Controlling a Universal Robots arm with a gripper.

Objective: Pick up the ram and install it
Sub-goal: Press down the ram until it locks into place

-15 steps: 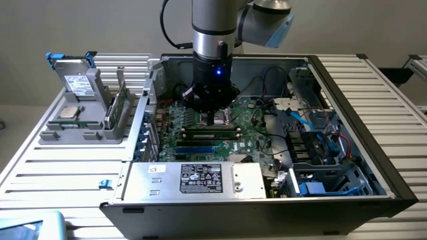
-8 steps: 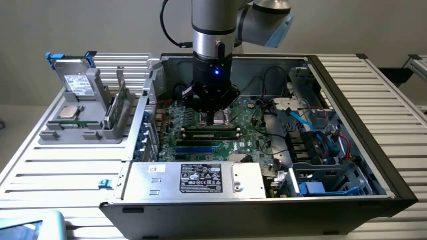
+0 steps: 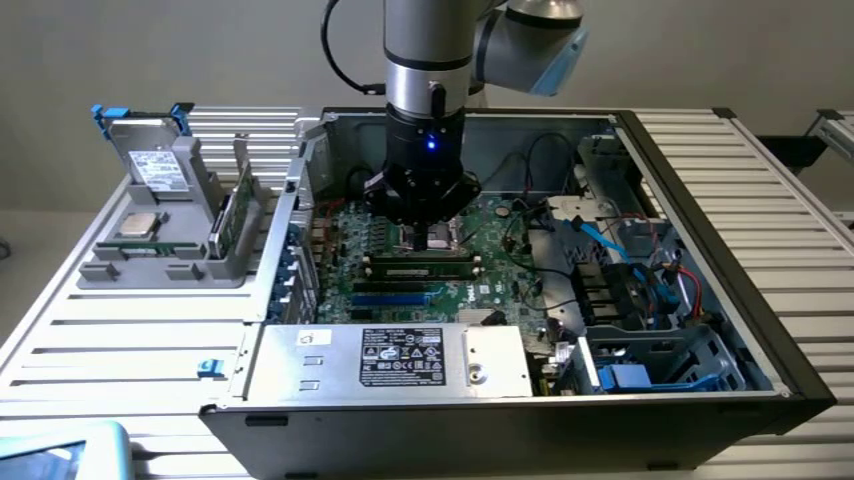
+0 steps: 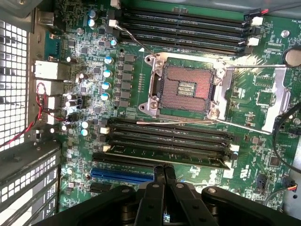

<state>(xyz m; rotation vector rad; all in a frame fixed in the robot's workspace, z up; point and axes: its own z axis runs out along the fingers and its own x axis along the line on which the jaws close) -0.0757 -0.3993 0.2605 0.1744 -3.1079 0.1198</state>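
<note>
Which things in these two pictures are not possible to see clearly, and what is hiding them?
- Exterior view: the black gripper covers part of the black memory slots; whether a board sits there is unclear.
- Exterior view: the print on the white label of the silver box is too small.
- Exterior view: the flat green ram stick in the grey tray stands edge-on, chips hidden.

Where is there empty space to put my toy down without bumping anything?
The ribbed table is bare in front of the grey holder, and also on the exterior view's right beside the computer case. Inside the case it is crowded: motherboard, cables, and the shut gripper low over the slots.
</note>
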